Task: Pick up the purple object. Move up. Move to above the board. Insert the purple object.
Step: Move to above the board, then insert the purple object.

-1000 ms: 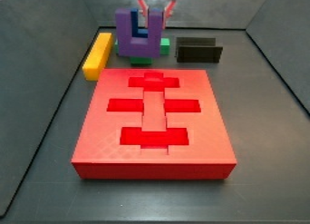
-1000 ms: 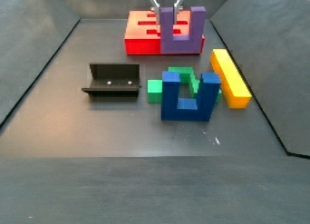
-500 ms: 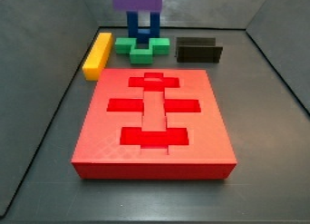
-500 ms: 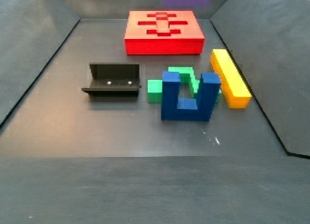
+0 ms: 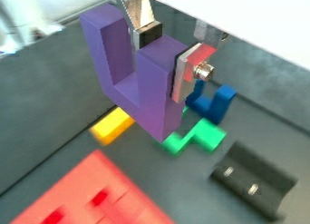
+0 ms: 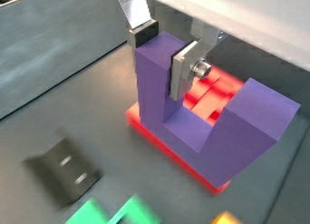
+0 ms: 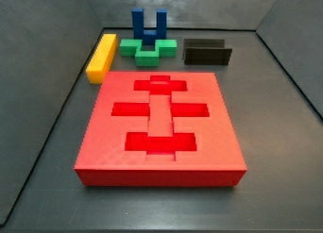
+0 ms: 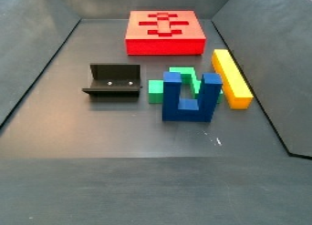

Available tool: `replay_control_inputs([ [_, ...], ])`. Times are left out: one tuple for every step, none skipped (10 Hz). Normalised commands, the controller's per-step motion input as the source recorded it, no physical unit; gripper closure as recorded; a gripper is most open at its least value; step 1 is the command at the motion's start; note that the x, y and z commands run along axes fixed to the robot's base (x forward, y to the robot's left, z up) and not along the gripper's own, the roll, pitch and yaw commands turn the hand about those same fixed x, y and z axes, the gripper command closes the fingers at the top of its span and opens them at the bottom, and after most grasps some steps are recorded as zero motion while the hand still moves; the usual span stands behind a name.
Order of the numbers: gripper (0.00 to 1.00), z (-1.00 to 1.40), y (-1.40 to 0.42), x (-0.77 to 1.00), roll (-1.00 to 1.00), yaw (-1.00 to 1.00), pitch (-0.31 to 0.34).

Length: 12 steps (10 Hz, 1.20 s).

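I have the gripper [image 5: 169, 48] clamped on one upright arm of the purple U-shaped block [image 5: 136, 78], a silver finger [image 5: 188, 72] pressed flat against that arm's outer face; the block [image 6: 200, 105] hangs from the jaws with its thick base lowest. Neither side view shows the gripper or the block, so I judge both are lifted above those frames.

What matters for the coming move is where the red board [image 6: 208, 93] sits relative to the gripper. In a wrist view the board lies below and partly behind the hanging block, its recessed cut-outs showing between the two arms. In a wrist view elsewhere its corner [image 5: 85, 191] appears off to one side, below the gripper. I read that as not yet squarely over the cut-outs, though I cannot tell the exact offset.

Below the gripper, away from the board, lie the blue U piece [image 5: 212, 102], green block [image 5: 197, 137], yellow bar [image 5: 112, 125] and fixture [image 5: 253, 178].
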Motion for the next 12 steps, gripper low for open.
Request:
replay_control_inputs([
  [1.00,0.34,-1.40,-0.07,0.08,0.04,0.090],
  [1.00,0.34,-1.40,-0.04,0.03,0.03,0.096],
  [1.00,0.25,-0.99,0.00,0.03,0.02,0.107],
  [1.00,0.15,-0.59,0.04,0.02,0.02,0.124],
  [1.00,0.07,-0.29,0.07,0.02,0.01,0.131],
  [1.00,0.06,-0.20,0.06,0.03,0.01,0.127],
  [1.00,0.00,-0.03,0.00,0.00,0.00,0.000],
  [1.00,-0.21,-0.09,0.05,0.03,0.00,-0.066],
  [1.00,-0.41,-0.14,0.16,0.06,0.00,-0.117],
  [1.00,-0.50,-0.31,0.28,0.16,0.00,-0.090],
  [1.00,-0.44,-0.51,0.42,0.24,0.00,-0.036],
  [1.00,-0.48,-0.61,0.43,0.31,0.00,-0.050],
])
